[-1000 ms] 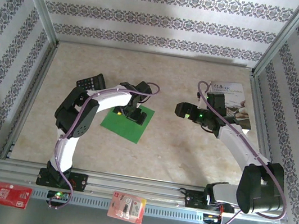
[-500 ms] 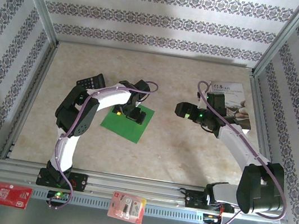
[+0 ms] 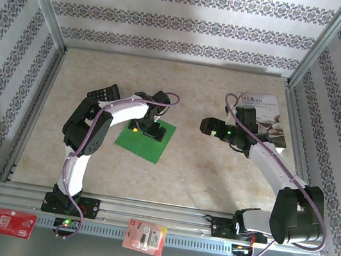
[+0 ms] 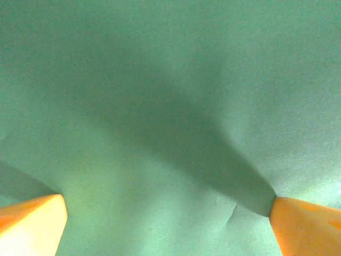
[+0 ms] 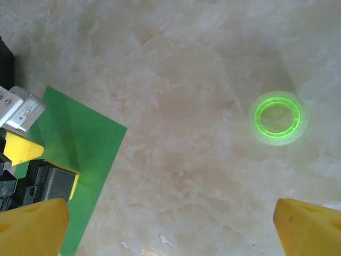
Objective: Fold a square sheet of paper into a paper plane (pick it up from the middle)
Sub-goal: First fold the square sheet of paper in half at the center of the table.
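The square sheet of paper (image 3: 144,148), bright green, lies flat on the marble table left of centre. My left gripper (image 3: 152,129) points down onto its middle. In the left wrist view the green sheet (image 4: 170,80) spreads under the open left gripper (image 4: 168,205). Both orange fingertips (image 4: 37,220) rest wide apart on it, and a small wrinkle sits by the right one. My right gripper (image 3: 206,126) hovers open to the right of the sheet, over bare table (image 5: 170,213). Its camera sees the sheet's edge (image 5: 96,138) and the left gripper (image 5: 50,162). The paper plane is out of view.
A translucent green tape ring (image 5: 277,117) lies on the table right of the sheet. A black calculator (image 3: 103,93) sits at the back left, a white printed booklet (image 3: 267,114) at the back right. Aluminium frame posts and patterned walls enclose the table. Two packets (image 3: 145,236) hang on the front rail.
My left gripper has shifted slightly down over the sheet, still pressed onto it. The right arm has not moved.
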### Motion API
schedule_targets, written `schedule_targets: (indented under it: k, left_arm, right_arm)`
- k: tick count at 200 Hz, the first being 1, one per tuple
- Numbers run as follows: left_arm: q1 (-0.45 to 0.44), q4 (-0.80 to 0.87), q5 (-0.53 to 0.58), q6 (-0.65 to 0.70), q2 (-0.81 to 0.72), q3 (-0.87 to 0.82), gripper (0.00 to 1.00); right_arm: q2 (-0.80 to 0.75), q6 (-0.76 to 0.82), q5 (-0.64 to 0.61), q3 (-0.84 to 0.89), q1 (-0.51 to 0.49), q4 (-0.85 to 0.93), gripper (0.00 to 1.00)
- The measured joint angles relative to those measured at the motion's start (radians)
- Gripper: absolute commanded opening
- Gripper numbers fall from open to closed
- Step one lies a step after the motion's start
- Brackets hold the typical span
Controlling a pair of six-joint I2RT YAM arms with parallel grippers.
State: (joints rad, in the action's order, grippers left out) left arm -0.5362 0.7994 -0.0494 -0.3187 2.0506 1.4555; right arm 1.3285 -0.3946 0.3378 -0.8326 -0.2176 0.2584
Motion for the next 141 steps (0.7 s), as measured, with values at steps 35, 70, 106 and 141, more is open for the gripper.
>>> schedule_targets:
  k: [35,70,106,141]
  left_arm:
    - [0.0,0.0,-0.001,0.0,0.0,0.0,0.97]
    - [0.0,-0.002,-0.003,-0.003,0.0,0.0,0.94]
    - [0.0,-0.005,-0.011,-0.011,-0.002,-0.001,0.86]
    - [-0.001,-0.016,-0.009,-0.028,-0.007,-0.008,0.73]
  right_arm:
    - [0.0,0.0,-0.006,0.0,0.0,0.0,0.98]
    - [0.0,0.0,-0.008,0.0,0.0,0.0,0.98]
    - [0.0,0.0,-0.008,0.0,0.0,0.0,0.98]
    - [0.0,0.0,-0.008,0.0,0.0,0.001,0.98]
